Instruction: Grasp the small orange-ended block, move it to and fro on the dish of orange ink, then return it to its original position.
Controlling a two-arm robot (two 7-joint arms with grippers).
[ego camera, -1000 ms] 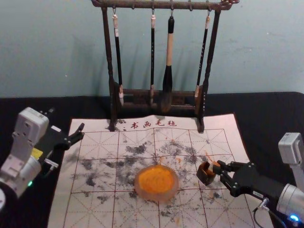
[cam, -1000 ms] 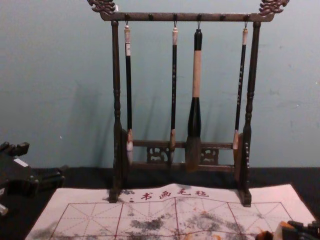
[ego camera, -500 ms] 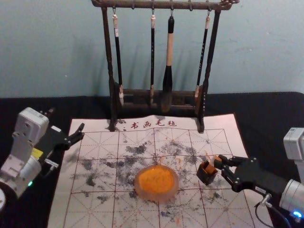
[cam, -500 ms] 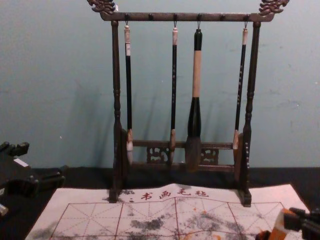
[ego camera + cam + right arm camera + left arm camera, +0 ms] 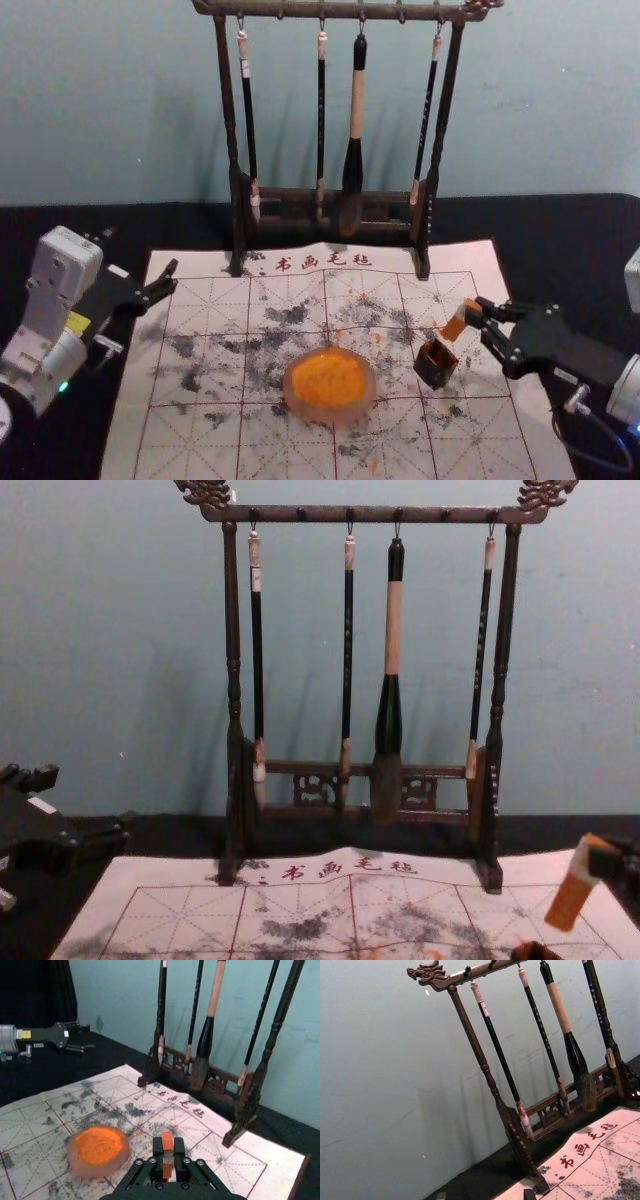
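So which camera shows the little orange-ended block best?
The chest view: the block hangs slanted there, long orange side and pale band exposed. The head view shows it smaller, near the dark box; the right wrist view, partly covered, gripped in the right end effector.

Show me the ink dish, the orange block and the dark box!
Ink dish (image 5: pixel 330 415): head view, near rim.
Orange block (image 5: pixel 568 902): chest view, orange lower end.
Dark box (image 5: pixel 429 373): head view, outer wall.

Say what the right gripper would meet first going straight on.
The mat or the brush rack; the slope of the right gripper is unclear, so either might come first.
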